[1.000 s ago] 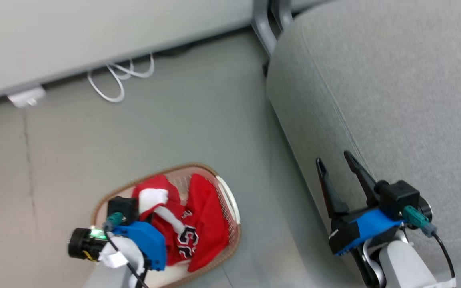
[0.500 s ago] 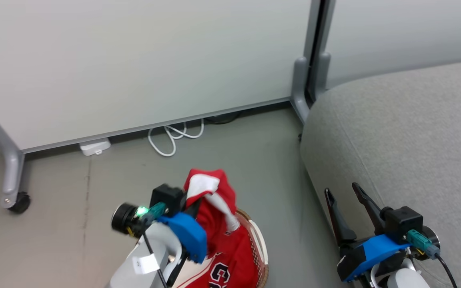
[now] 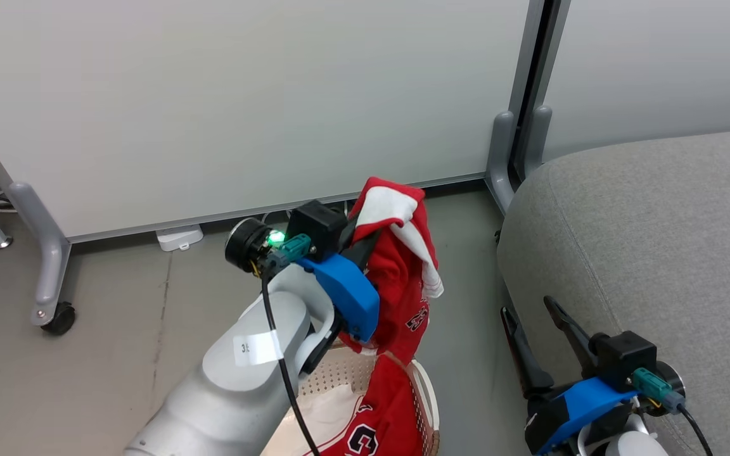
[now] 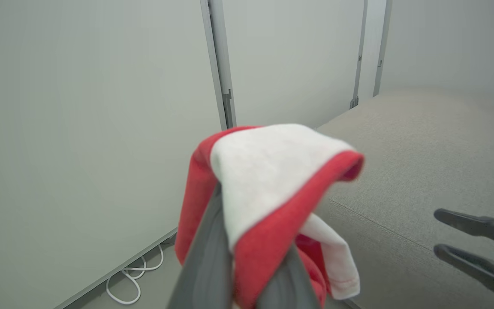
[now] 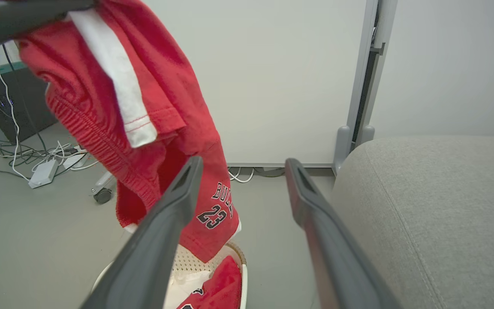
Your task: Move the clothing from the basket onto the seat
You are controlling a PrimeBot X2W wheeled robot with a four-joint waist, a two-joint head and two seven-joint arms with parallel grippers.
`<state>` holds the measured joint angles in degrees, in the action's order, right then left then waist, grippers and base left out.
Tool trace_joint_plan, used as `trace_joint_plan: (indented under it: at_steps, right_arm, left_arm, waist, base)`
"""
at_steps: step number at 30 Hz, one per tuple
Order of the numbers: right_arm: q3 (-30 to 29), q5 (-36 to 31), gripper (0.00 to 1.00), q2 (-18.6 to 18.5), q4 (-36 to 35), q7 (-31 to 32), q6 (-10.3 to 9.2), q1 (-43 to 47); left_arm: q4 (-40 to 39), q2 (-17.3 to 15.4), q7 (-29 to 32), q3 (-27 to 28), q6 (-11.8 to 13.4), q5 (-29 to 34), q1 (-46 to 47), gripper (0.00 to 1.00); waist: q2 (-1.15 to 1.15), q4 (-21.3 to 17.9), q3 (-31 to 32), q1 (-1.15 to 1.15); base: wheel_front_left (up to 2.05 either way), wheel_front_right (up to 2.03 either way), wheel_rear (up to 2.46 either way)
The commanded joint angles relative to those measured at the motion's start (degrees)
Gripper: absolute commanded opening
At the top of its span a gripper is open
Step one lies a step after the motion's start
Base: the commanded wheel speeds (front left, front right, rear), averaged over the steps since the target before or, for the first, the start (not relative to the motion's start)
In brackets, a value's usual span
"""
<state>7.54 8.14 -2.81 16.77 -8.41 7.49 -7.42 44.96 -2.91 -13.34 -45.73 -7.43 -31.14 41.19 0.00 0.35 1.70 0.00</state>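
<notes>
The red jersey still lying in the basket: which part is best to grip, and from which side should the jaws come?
Grip the raised fold of the jersey near the right rim of the basket, coming down from above. It lies crumpled inside the walls, which block a sideways approach, and a bunched fold likely gives the jaws more to pinch.

Open floor (basket left, seat right)
</notes>
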Motion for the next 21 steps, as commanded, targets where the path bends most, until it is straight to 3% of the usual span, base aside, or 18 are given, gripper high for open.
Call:
trace_joint_plan:
  at_steps: [1, 21]
  right_arm:
    - [0.4, 0.1, 1.00, -0.1, -0.1, 0.0, 0.01, 0.7]
    - [3.3, -0.4, 1.00, -0.1, 0.8, 0.6, 0.01, -1.0]
  left_arm:
    - [-0.5, 0.0, 0.1, -1.2, 0.0, -1.5, 1.9, 0.00]
    - [1.6, 0.0, -0.2, -10.4, 1.9, -9.6, 6.3, 0.00]
  waist:
    - [0.00, -0.1, 0.1, 0.00]
    - [0.00, -1.9, 0.0, 0.00]
  base:
    - [0.00, 0.00, 0.00]
    - [0.00, 0.00, 0.00]
